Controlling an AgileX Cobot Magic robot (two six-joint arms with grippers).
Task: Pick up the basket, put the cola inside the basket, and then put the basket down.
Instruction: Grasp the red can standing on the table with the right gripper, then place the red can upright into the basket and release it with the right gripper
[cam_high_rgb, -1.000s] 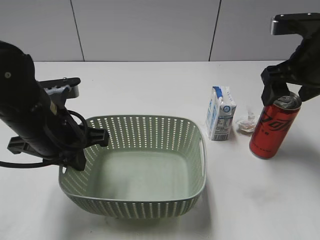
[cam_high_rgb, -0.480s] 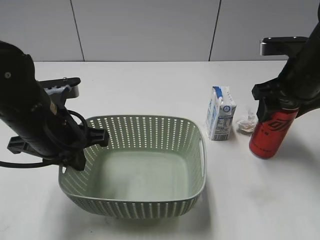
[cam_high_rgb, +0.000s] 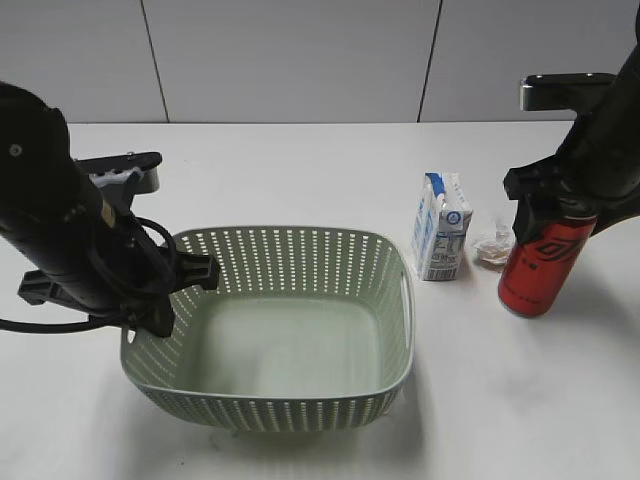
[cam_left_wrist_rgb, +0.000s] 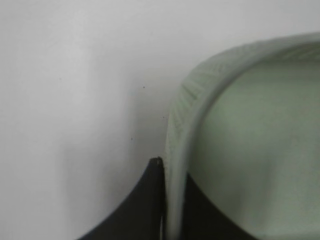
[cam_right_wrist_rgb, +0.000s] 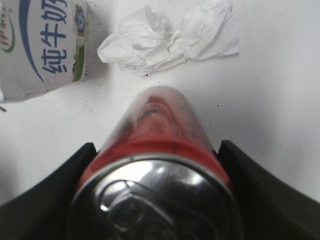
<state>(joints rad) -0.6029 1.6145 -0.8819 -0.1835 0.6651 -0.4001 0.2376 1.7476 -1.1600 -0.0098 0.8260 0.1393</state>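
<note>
Fingers of the left gripper are clamped on the left rim of the basket; the left wrist view shows one dark finger outside the wall, a second dark one inside it, and the pale green rim pinched between them. Whether the basket's underside touches the surface cannot be determined from these views. Its interior holds nothing, and its perforated walls and right cut-out handle are visible in the exterior view. Right of the basket, a white-and-blue milk carton stands upright on the surface, with a crumpled paper scrap just beside it. Farther right, the cola stands tilted slightly, near the paper scrap and well apart from the basket. Fingers of the right gripper sit on both sides of the can's upper end; the right wrist view shows a dark finger flanking each side of the silver top, against the can body.
</note>
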